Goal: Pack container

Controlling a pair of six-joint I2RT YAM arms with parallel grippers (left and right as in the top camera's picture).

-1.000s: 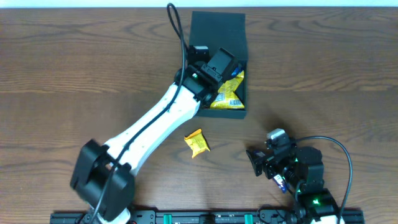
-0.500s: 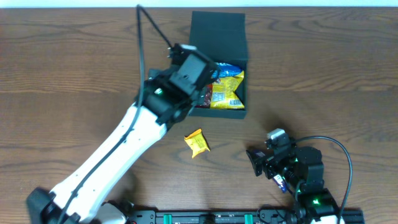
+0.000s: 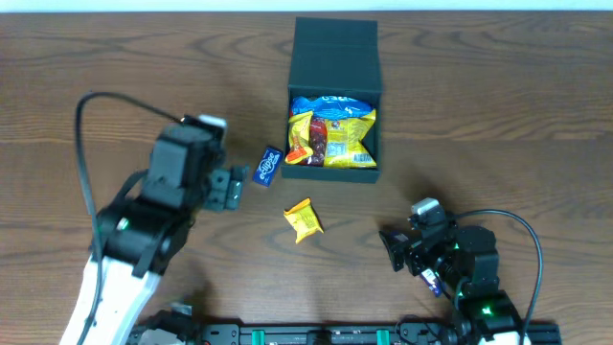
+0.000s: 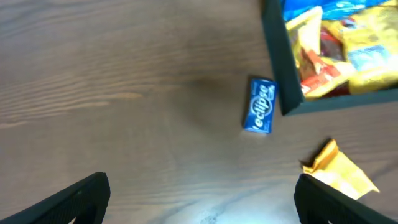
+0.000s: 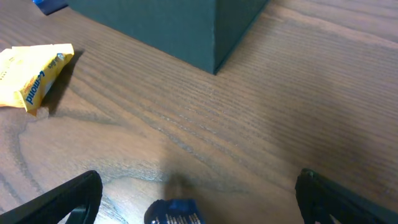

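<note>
Now the left gripper has withdrawn from the container, jaws apart; right gripper jaws likewise apart. Eclipse gum pack and yellow packet remain outside it.

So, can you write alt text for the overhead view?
An open dark container filled with snack packets stands on a wooden table. A blue packet and a yellow packet lie outside it; the left gripper and right gripper are open.

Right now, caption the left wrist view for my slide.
Open left pincer looks down on a blue gum pack beside the open box, yellow packet nearby.
</note>
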